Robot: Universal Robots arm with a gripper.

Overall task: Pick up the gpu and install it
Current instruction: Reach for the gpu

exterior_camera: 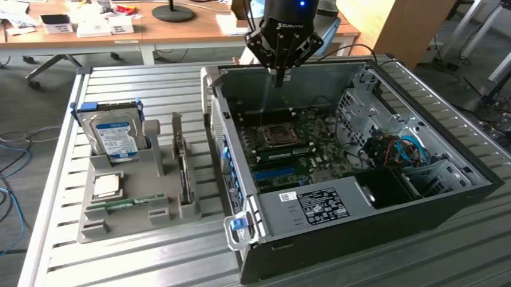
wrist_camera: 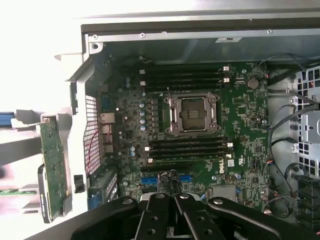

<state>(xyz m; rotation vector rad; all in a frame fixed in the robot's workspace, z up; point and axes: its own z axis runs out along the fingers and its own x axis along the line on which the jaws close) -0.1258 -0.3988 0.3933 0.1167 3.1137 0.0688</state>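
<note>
**Exterior view.** The gripper (exterior_camera: 278,76) hangs over the motherboard in the open computer case (exterior_camera: 359,239). Its jaws are pressed together with nothing between them. The gpu (exterior_camera: 183,161) stands on its long edge in the gray holder (exterior_camera: 119,230), along the holder's edge nearest the case and well apart from the gripper. The holder sits on the slatted table (exterior_camera: 119,84).

Count in the holder: one gpu, one hard drive (exterior_camera: 114,136), one CPU (exterior_camera: 107,185), one RAM stick (exterior_camera: 128,203). One case.

**Wrist view.** The gripper (wrist_camera: 171,195) looks down on the motherboard (wrist_camera: 240,115), shut and empty. The gpu (wrist_camera: 53,160) is just outside the case wall, with its green board edge up and a black fan (wrist_camera: 44,197) on one face.

Count on the board: one CPU socket (wrist_camera: 192,114) and two banks of memory slots.

**Handling, as I judge it.** The card looks light and stiff but fragile. It is best pinched across the bare upper board edge, clear of the fan. The faces are smooth, so it could slip or tilt in the grip.
</note>
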